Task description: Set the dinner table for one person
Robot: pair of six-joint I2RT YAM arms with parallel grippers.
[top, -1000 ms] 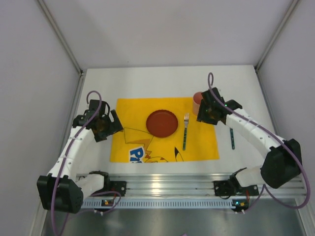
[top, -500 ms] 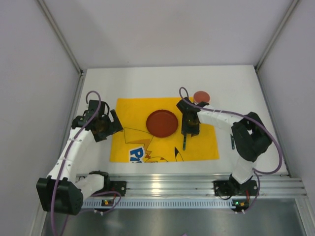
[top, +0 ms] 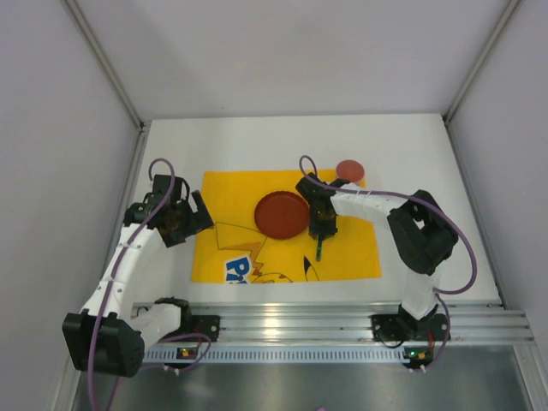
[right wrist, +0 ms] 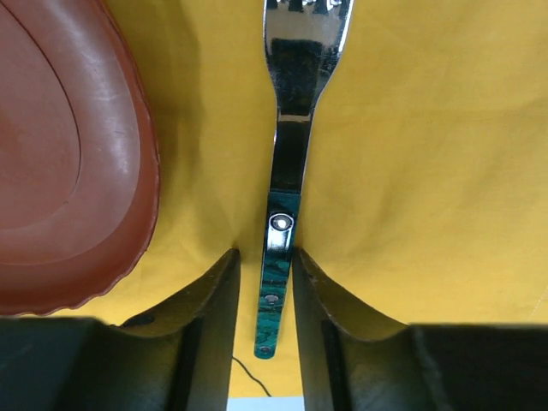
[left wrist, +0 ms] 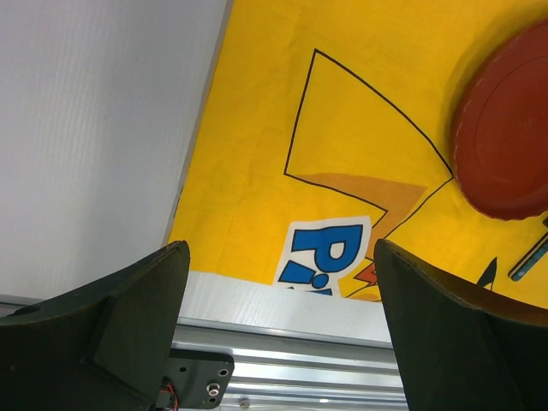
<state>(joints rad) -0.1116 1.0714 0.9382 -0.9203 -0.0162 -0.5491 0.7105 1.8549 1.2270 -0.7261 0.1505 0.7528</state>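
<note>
Yellow placemat, on the white dinner table, was noted bearing the fork just right of the plate, long axis running near edge to far edge. The right gripper was seen astride the handle, with the plate close beside one finger; clamping could not be judged. The left gripper was held spread, well apart.

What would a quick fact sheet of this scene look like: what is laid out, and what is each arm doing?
surface: white dinner table
mat: yellow cartoon placemat, flat on the table
plate: red plate, empty, near the mat's middle
fork: fork, on the mat just right of the plate, not touching it
cup: red cup, at the mat's far right corner
left arm: jaws open, empty, above the mat's left edge
right arm: jaws down on either side of the fork's handle; grip unclear
</note>
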